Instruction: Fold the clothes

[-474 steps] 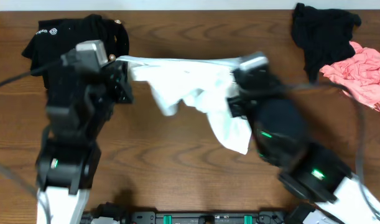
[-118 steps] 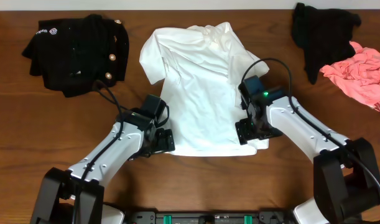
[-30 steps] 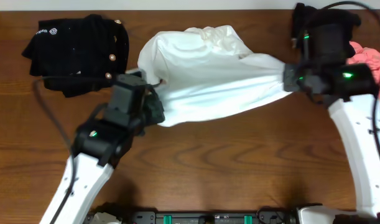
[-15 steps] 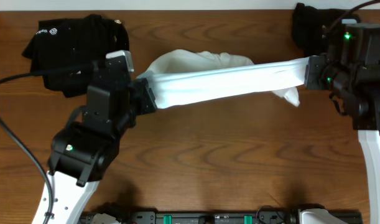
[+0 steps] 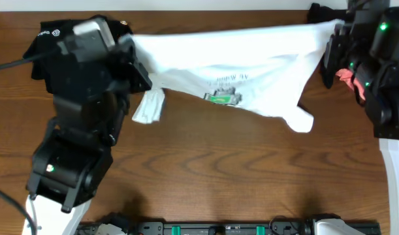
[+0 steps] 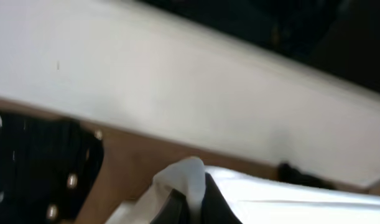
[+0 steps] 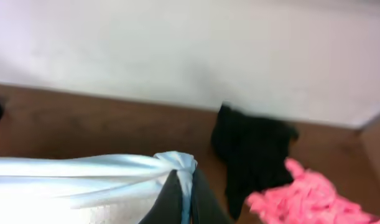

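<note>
The white T-shirt (image 5: pixel 232 59) hangs stretched in the air between my two grippers, its green-and-black chest print (image 5: pixel 224 98) facing up. My left gripper (image 5: pixel 128 44) is shut on one corner of the shirt at the far left; the pinched cloth (image 6: pixel 188 180) shows between its fingers. My right gripper (image 5: pixel 336 29) is shut on the other corner at the far right; the bunched cloth (image 7: pixel 180 165) shows in its jaws. Both sleeves (image 5: pixel 149 106) droop toward the table.
A black garment with pale buttons (image 5: pixel 42 46) lies at the far left under my left arm. A plain black garment (image 7: pixel 252 152) and a pink one (image 7: pixel 308 199) lie at the far right. The wooden table (image 5: pixel 219 176) spreads below the shirt.
Both grippers have lifted and moved toward the far edge. The shirt has gone from a folded band to a spread sheet with the print showing.
</note>
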